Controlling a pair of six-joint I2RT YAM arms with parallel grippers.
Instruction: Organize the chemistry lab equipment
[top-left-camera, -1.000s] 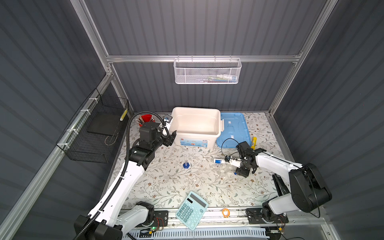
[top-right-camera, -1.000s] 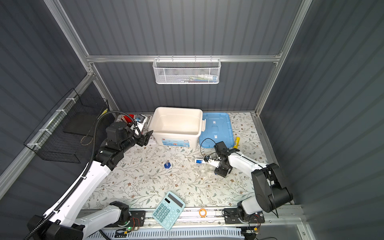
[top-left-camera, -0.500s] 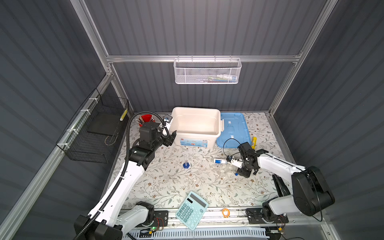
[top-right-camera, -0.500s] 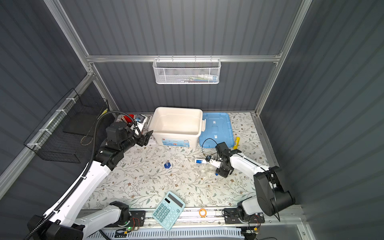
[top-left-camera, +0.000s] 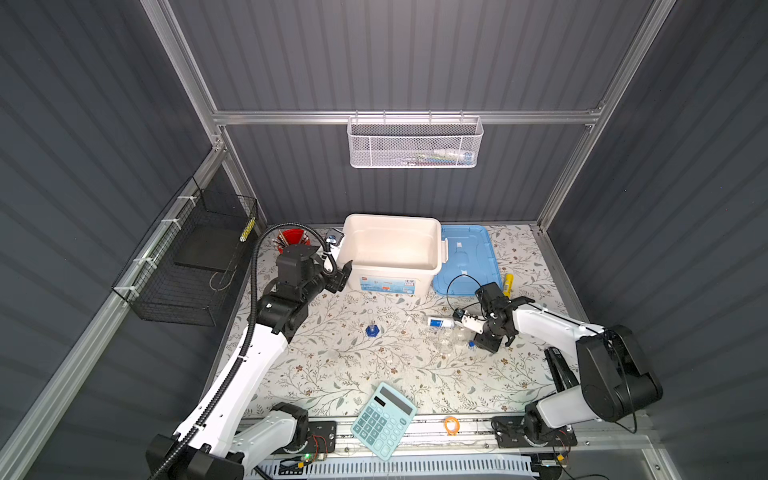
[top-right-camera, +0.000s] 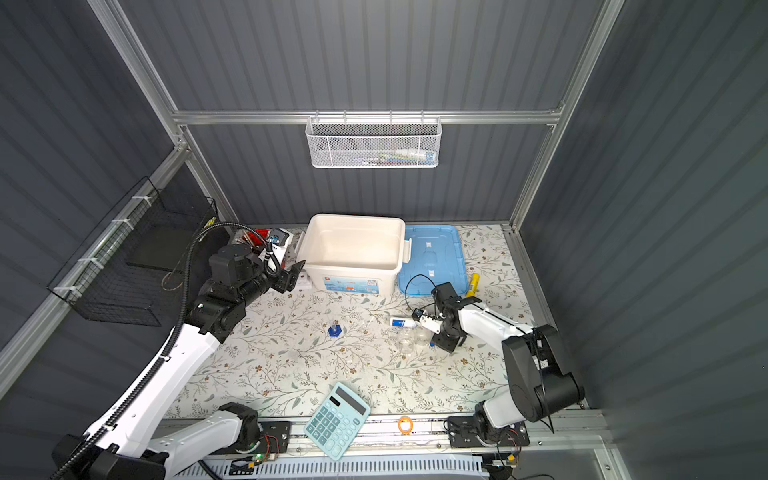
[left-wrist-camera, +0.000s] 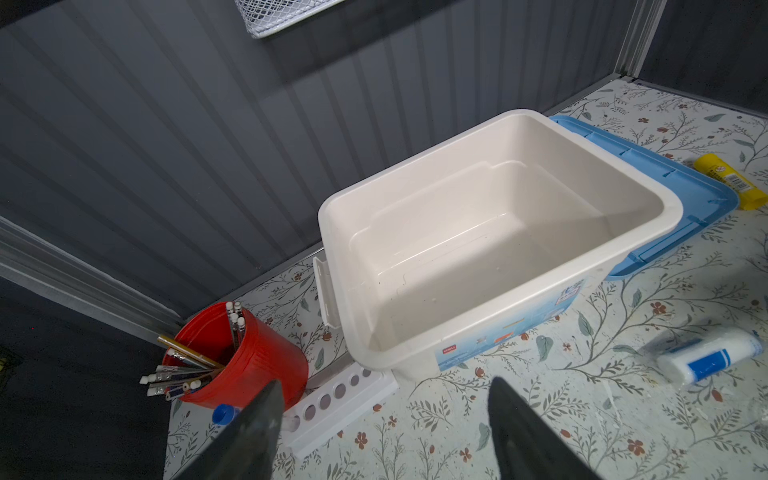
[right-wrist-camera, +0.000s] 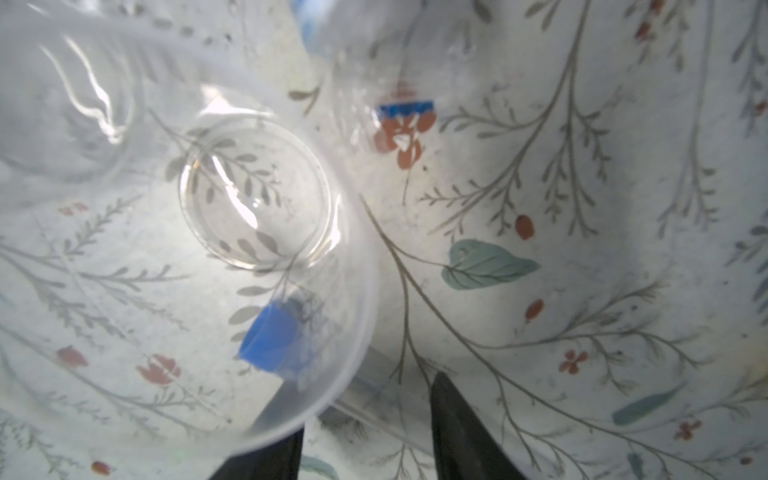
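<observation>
The blue-capped test tube (right-wrist-camera: 270, 340) lies flat on the floral mat, its cap showing through the wall of a clear beaker (right-wrist-camera: 255, 193) standing just beside it. I judge the tube light, smooth, keen to roll and possibly brittle. I would pinch the barrel just below the cap, softly, and keep clear of the beaker.

My right gripper (right-wrist-camera: 363, 399) is down over it, jaws partly apart on either side of the barrel, and I see no firm contact yet. Only the right wrist view shows that straddle, because in both top views the gripper body hides nearly all of the tube. They do show the labelled bottle (top-left-camera: 439, 322) lying nearby and the slim cylinder (top-left-camera: 372, 329) upright, well apart.

My left gripper (left-wrist-camera: 384, 382) hangs wide open and empty near the white bin (left-wrist-camera: 519, 291). Its wrist view shows plainly a white tube rack (left-wrist-camera: 340, 395) beside the red cup (left-wrist-camera: 249, 357), which the arm mostly covers from above.
</observation>
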